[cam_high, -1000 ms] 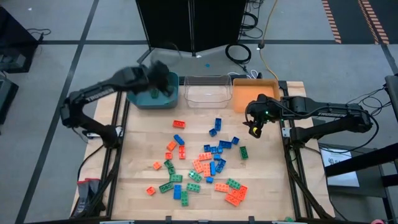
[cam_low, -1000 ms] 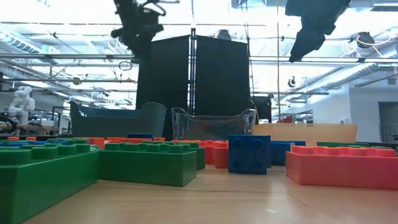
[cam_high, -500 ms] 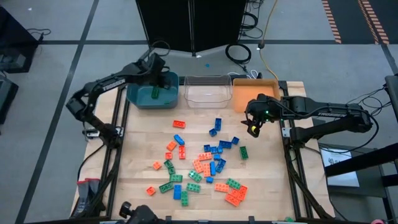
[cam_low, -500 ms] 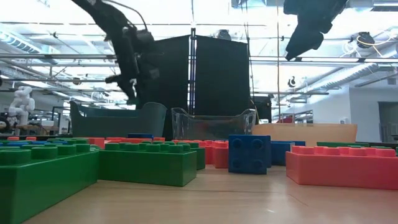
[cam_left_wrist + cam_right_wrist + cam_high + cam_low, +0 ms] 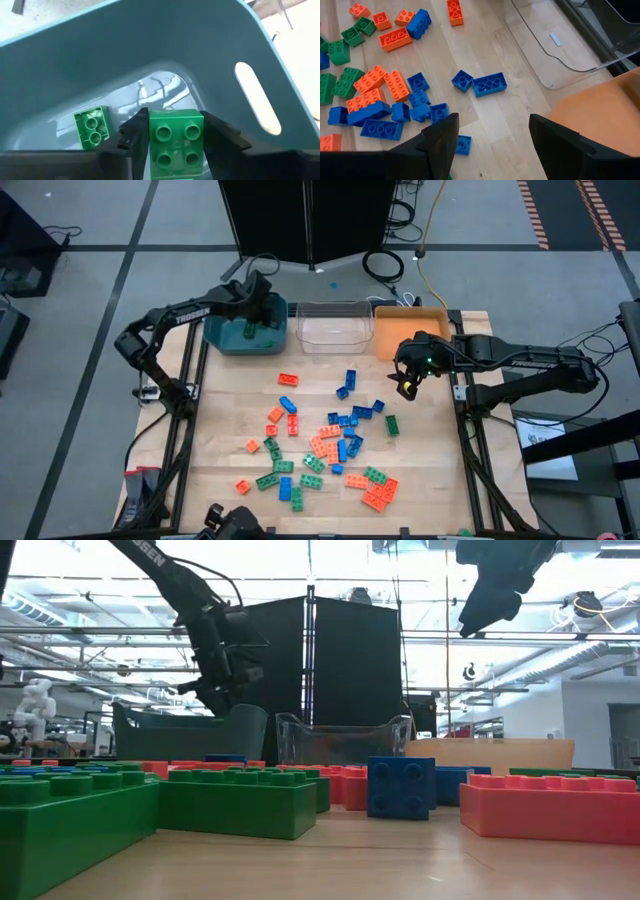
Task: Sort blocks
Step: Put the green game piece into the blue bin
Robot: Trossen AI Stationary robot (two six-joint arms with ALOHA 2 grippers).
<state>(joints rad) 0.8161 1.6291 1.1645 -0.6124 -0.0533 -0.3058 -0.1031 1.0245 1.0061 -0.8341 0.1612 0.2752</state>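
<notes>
Several green, blue and orange-red blocks lie scattered on the wooden table. My left gripper reaches down into the teal bin at the far left. It is shut on a green four-stud block. Another green block lies flat on the bin's floor. My right gripper hangs open above the table's right side with nothing between its fingers. It is high in the low view. My left gripper pinches the green block by two opposite sides between its two fingers. The fingers slant down from above into the teal bin. The block's studs face the wrist camera, and it sits inside the bin's walls, above the floor.
A clear bin and an orange bin stand to the right of the teal one along the far edge. Blue blocks lie below my right gripper. The table's near left corner and right strip hold bare wood.
My left gripper has come down from high above the teal bin into it, tipping and rolling as it sank, with the green block between its fingers. My right gripper has stayed in place.
</notes>
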